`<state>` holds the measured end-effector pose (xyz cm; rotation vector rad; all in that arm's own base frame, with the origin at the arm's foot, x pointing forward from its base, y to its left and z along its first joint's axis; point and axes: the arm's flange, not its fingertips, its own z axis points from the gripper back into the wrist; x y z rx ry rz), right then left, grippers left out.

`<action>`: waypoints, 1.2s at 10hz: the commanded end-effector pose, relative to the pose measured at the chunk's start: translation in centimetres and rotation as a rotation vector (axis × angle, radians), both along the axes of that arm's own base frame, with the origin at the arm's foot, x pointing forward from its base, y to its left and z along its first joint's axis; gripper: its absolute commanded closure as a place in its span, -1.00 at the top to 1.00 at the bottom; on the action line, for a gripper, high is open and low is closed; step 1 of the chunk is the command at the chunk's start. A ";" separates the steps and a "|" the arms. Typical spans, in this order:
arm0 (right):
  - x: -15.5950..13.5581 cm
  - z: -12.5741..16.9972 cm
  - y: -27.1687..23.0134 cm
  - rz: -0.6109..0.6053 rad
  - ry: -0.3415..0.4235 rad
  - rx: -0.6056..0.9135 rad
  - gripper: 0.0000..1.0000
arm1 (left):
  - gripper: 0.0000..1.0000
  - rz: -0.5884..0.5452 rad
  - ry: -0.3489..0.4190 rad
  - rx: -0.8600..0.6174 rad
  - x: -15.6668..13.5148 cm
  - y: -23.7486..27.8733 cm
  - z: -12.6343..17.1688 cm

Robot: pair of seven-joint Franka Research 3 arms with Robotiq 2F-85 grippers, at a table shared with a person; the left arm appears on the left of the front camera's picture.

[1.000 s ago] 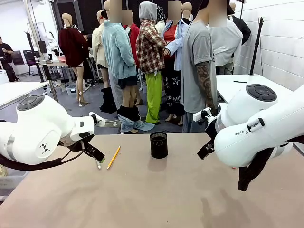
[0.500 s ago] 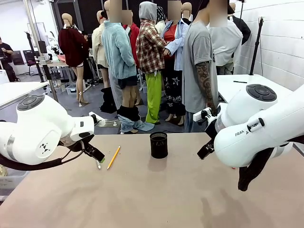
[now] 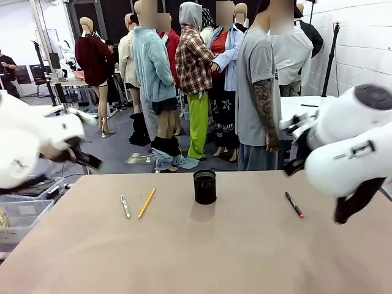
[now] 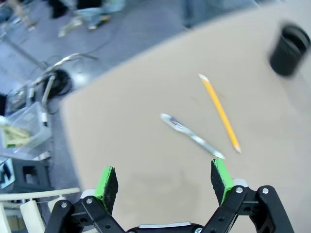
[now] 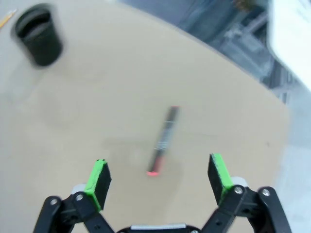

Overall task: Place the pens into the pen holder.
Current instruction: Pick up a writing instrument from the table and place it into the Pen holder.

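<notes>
The black mesh pen holder (image 3: 204, 187) stands upright at the table's far middle. Left of it lie the yellow-orange pencil (image 3: 146, 203) and the silver-white pen (image 3: 125, 206), side by side and apart. The slim dark pen (image 3: 293, 204), red at its near end, lies to the right. My left gripper (image 4: 163, 182) is open above the table's left corner, with the silver-white pen (image 4: 192, 137), the pencil (image 4: 219, 111) and the holder (image 4: 289, 44) ahead. My right gripper (image 5: 158, 178) is open above the dark pen (image 5: 164, 140), the holder (image 5: 39, 35) farther off.
A person (image 3: 257, 92) stands at the table's far edge, right of the holder. A grey bin (image 3: 24, 214) sits on the floor off the left edge. A white table (image 3: 306, 107) stands behind at the right. Bare tabletop (image 3: 202, 251) spreads toward me.
Both arms have swung up and outward, the left one to the left, the right one to the right. The dark pen, hidden behind the right arm before, now shows.
</notes>
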<state>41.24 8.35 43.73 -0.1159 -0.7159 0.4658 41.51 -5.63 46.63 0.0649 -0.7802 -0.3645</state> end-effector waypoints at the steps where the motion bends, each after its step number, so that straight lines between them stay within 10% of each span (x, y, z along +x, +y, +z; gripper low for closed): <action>1: -4.8 1.7 -4.1 -0.171 -0.087 -0.016 1.00 | 1.00 0.178 -0.095 0.022 -8.7 4.2 1.0; 8: -21.9 2.7 -17.5 -0.349 -0.276 0.117 1.00 | 1.00 0.363 -0.155 -0.138 -21.0 18.2 1.1; 9: -21.9 2.4 -17.4 -0.341 -0.269 0.129 1.00 | 1.00 0.346 -0.172 -0.142 -21.3 18.0 1.1; 10: -20.1 2.5 -16.5 -0.288 -0.271 0.128 1.00 | 1.00 0.349 -0.153 -0.151 -12.5 21.8 12.1; 12: -14.6 4.5 -13.0 -0.120 -0.239 0.094 1.00 | 1.00 0.349 -0.153 -0.151 -12.5 21.8 12.1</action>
